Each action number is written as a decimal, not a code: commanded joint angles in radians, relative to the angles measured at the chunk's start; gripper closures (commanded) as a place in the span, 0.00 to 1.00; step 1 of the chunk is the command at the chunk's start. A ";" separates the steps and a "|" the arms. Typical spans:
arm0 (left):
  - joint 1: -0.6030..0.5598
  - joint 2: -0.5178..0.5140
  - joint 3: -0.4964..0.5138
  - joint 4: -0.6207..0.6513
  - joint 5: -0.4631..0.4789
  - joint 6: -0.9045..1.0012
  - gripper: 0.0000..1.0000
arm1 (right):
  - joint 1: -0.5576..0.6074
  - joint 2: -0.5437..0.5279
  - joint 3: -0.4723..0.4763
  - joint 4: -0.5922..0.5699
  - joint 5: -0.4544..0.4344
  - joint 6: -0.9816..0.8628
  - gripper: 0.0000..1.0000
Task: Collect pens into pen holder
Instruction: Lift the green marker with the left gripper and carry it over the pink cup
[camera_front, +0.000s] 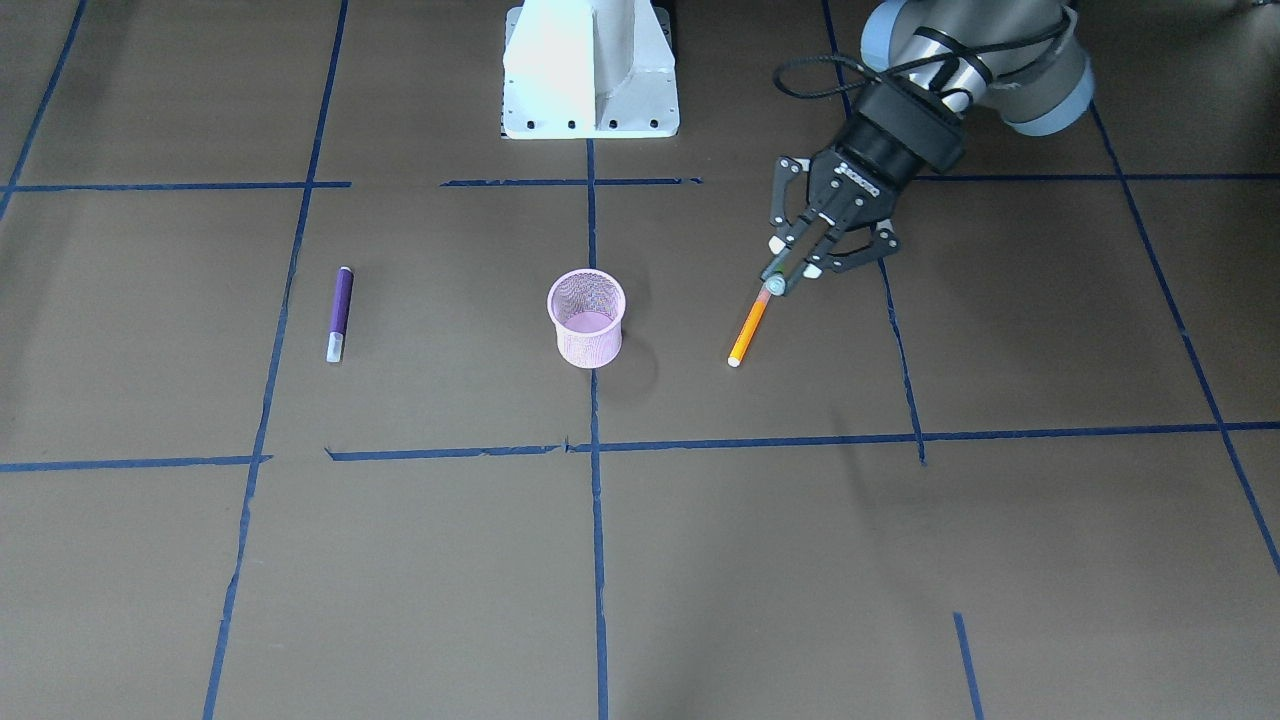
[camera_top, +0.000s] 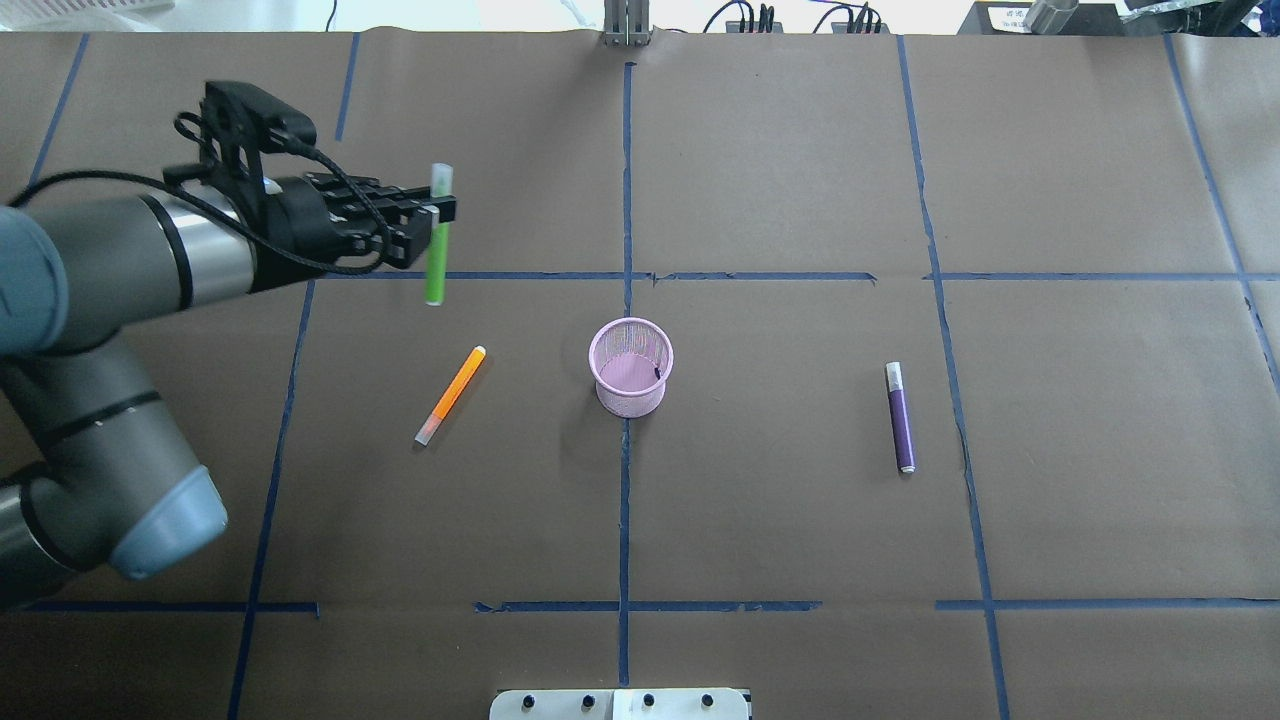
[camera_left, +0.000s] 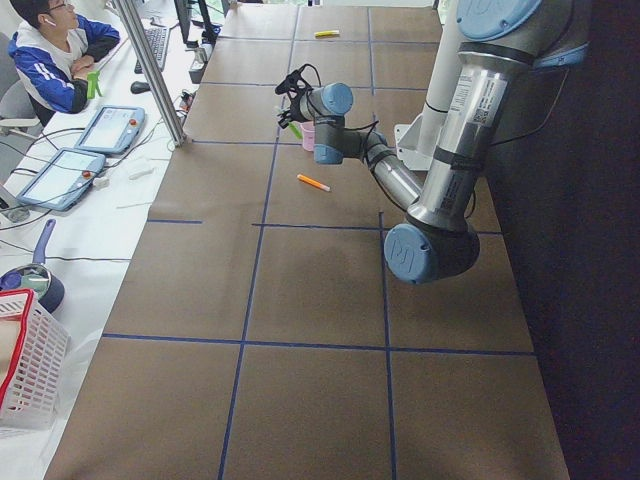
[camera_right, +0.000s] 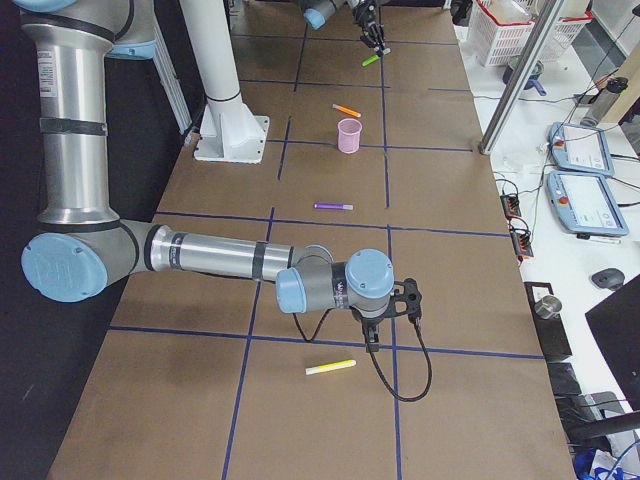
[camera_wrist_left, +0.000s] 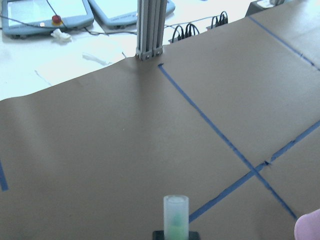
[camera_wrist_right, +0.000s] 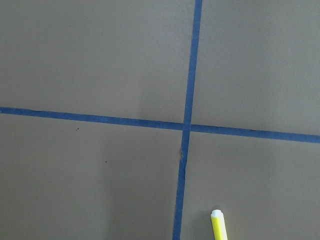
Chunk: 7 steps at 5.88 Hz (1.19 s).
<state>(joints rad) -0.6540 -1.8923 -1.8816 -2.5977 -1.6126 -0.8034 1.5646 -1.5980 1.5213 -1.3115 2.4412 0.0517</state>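
Note:
My left gripper (camera_top: 441, 213) is shut on the green pen (camera_top: 437, 250) and holds it tilted above the table, left of and beyond the pink mesh pen holder (camera_top: 631, 366). The green pen's pale cap (camera_wrist_left: 176, 217) shows in the left wrist view. The orange pen (camera_top: 452, 394) lies on the table left of the holder. The purple pen (camera_top: 900, 417) lies to its right. In the front-facing view the left gripper (camera_front: 792, 272) hangs over the orange pen's (camera_front: 748, 328) far end. My right gripper (camera_right: 372, 340) hovers far off; it is open.
A yellow pen (camera_right: 330, 367) lies below the right gripper and shows in the right wrist view (camera_wrist_right: 218, 226). Blue tape lines cross the brown paper (camera_top: 800, 520). The robot's white base (camera_front: 590, 70) stands behind the holder. A person (camera_left: 55, 55) sits beyond the table's far edge.

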 joint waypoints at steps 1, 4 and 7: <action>0.142 -0.057 0.037 -0.178 0.202 -0.045 1.00 | 0.000 0.003 0.000 0.000 -0.001 -0.001 0.00; 0.260 -0.179 0.251 -0.357 0.355 -0.037 1.00 | 0.000 0.003 0.007 0.000 -0.004 0.001 0.00; 0.234 -0.246 0.383 -0.354 0.361 -0.033 1.00 | 0.000 0.003 0.005 0.000 -0.004 0.001 0.00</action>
<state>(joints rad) -0.4078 -2.1177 -1.5375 -2.9522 -1.2529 -0.8373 1.5646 -1.5953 1.5275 -1.3115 2.4375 0.0522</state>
